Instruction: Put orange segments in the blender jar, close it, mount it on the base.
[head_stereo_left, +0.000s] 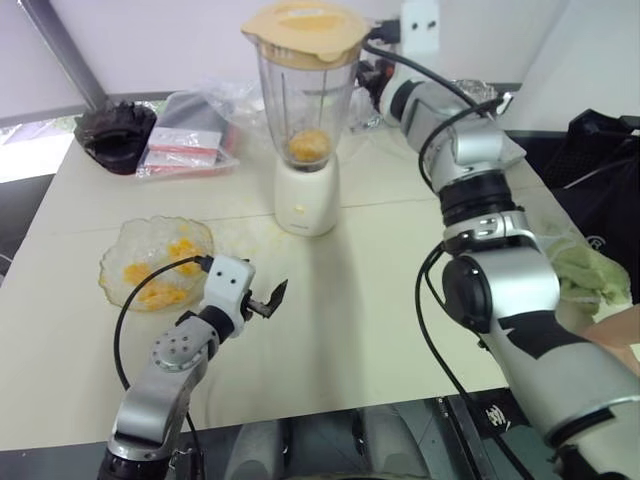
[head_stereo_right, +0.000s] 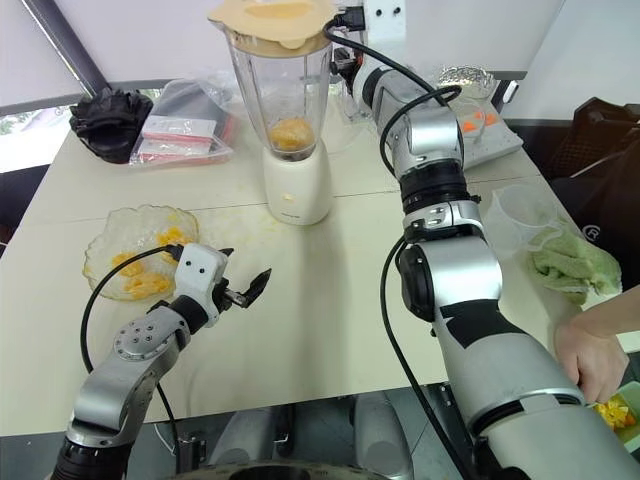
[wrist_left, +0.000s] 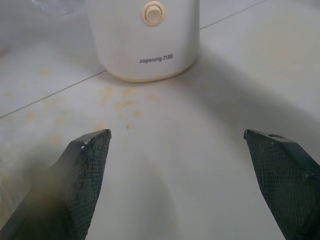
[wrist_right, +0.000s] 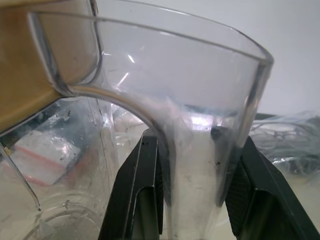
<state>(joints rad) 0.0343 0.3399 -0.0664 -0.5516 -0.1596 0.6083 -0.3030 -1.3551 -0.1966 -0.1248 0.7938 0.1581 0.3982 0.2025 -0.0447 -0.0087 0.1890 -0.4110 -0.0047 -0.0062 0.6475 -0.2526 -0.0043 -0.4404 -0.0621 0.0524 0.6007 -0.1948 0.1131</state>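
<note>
Smooth cream table (head_stereo_left: 400, 300): right gripper (wrist_right: 192, 190) jaws clamp the ribbed clear blender jar (head_stereo_left: 305, 100) handle; left gripper (wrist_left: 185, 165) jaws apart.

A glass bowl (head_stereo_left: 120, 262), a plastic bag (head_stereo_left: 190, 140) and a green cloth (head_stereo_right: 572, 266) lie on the table (head_stereo_left: 350, 330).

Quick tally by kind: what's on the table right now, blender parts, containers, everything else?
Blender parts: 3: jar, lid, base
Clear containers: 3: bowl, measuring cup, dish
Bags: 1: plastic bag
Black items: 1
Green cloths: 1
Total: 9
</note>
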